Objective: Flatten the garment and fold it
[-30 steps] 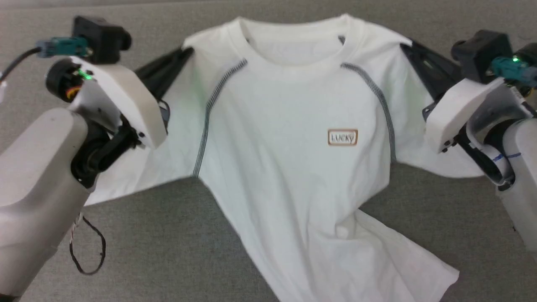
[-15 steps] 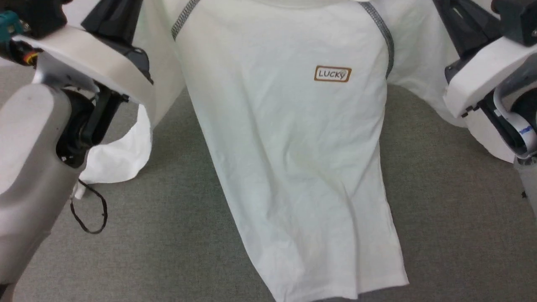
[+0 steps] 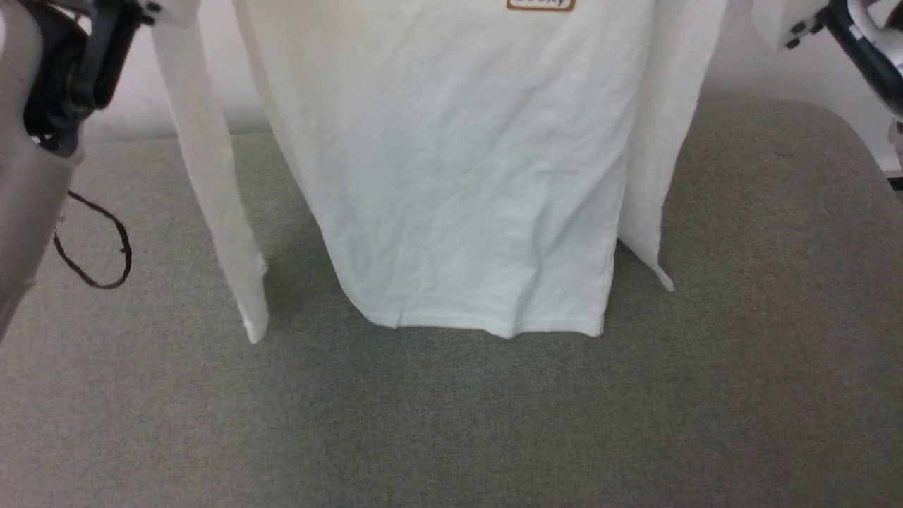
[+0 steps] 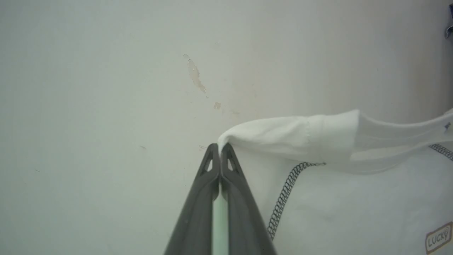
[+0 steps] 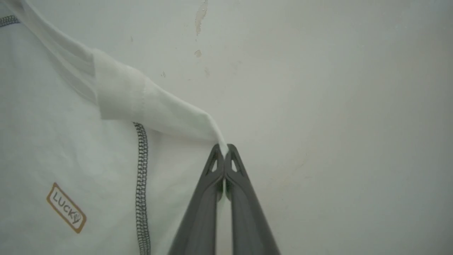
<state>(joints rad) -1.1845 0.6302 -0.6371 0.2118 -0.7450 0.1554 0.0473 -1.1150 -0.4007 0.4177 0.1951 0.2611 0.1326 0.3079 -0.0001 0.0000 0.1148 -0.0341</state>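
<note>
The garment (image 3: 458, 176), a white long-sleeved shirt, hangs upright in the air over the grey surface (image 3: 451, 423). Its hem (image 3: 494, 326) and both sleeve ends dangle just above or at the surface. My left gripper (image 4: 220, 148) is shut on the garment (image 4: 318, 198) at one shoulder beside the collar. At the other shoulder my right gripper (image 5: 224, 148) is shut on the garment (image 5: 63, 141), its brown logo (image 5: 66, 208) below. Both pinch thin folds of cloth at the fingertips.
A pale wall (image 4: 106, 88) with chipped paint stands behind the hanging shirt. A thin black cable loop (image 3: 99, 247) hangs from my left arm (image 3: 28, 141) above the grey surface. The surface's right corner is rounded (image 3: 846, 134).
The shirt has gone from lying spread on the surface to hanging by both shoulders. Its body and sleeves now drop straight down. The head camera's view has shifted too.
</note>
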